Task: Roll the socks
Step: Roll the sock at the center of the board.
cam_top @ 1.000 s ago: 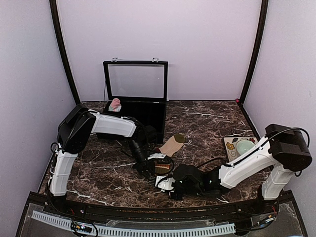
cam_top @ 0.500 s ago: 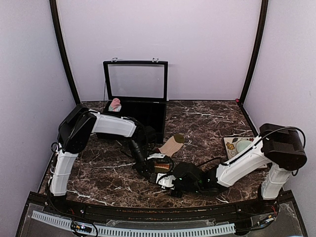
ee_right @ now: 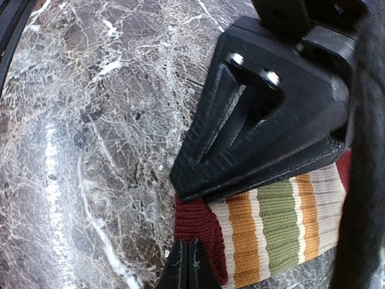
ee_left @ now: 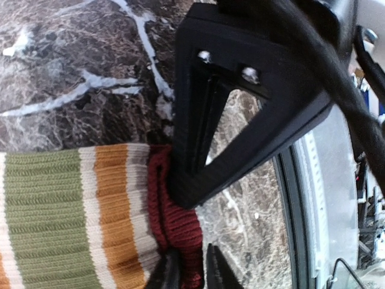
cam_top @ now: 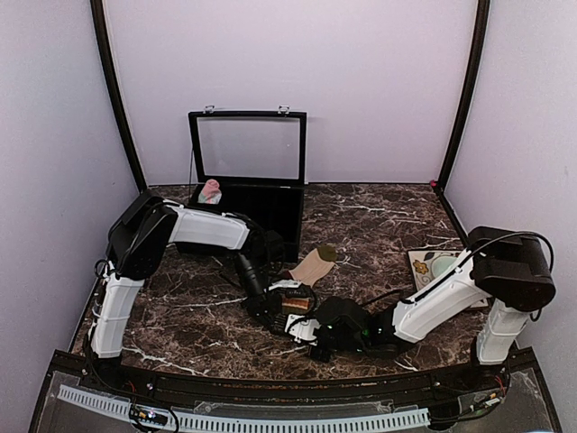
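The tan sock (cam_top: 312,266) lies mid-table, its striped, maroon-cuffed end (cam_top: 296,304) between both grippers. In the left wrist view my left gripper (ee_left: 188,272) has its fingers slightly parted, with the maroon cuff (ee_left: 180,229) filling the gap. The striped sock (ee_left: 60,205) stretches away to the left. My right gripper (ee_right: 188,266) is pinched shut at the cuff's corner (ee_right: 195,220). Each wrist view shows the other gripper's black finger (ee_left: 240,102) (ee_right: 271,114) pressing on the cuff. The pink sock (cam_top: 210,190) sits bundled in the open black box (cam_top: 270,203).
The box's lid (cam_top: 248,149) stands upright at the back. A patterned plate (cam_top: 422,267) with a pale green dish (cam_top: 446,268) lies by the right arm. The table's front rail (cam_top: 270,383) runs close in front of both grippers.
The right gripper slid left to the sock's cuff and closed. The left gripper stayed at the cuff while its fingers eased apart a little.
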Controlling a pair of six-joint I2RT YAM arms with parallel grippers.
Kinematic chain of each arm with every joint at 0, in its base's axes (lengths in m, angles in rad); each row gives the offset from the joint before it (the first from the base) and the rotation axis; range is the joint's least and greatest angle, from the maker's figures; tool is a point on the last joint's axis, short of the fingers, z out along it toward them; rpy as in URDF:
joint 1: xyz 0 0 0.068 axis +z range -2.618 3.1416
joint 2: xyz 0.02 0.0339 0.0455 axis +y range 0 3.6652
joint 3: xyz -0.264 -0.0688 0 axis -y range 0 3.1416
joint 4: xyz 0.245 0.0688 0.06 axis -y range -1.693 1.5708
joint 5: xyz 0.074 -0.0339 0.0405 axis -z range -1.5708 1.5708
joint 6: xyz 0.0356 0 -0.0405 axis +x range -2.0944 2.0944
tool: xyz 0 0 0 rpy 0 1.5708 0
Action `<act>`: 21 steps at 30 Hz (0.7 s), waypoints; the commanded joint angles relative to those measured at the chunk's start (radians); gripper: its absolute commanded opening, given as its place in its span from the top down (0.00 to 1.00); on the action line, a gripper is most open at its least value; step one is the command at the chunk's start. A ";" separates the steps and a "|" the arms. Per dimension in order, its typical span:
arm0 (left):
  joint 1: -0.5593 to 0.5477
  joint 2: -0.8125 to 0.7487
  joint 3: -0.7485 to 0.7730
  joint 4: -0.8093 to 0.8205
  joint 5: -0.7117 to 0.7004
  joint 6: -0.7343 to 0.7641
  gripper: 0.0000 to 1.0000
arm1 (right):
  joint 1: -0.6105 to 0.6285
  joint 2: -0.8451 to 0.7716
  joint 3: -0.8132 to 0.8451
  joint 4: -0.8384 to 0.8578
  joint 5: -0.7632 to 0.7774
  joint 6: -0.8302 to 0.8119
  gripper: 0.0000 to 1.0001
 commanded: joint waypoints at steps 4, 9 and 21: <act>0.035 -0.109 -0.093 0.067 -0.019 -0.035 0.68 | -0.090 -0.019 -0.021 -0.090 -0.198 0.192 1.00; 0.070 -0.314 -0.284 0.279 -0.086 -0.138 0.47 | -0.162 0.010 0.100 -0.334 -0.346 0.340 1.00; 0.067 -0.648 -0.577 0.522 -0.233 -0.057 0.49 | -0.244 0.072 0.118 -0.352 -0.633 0.646 1.00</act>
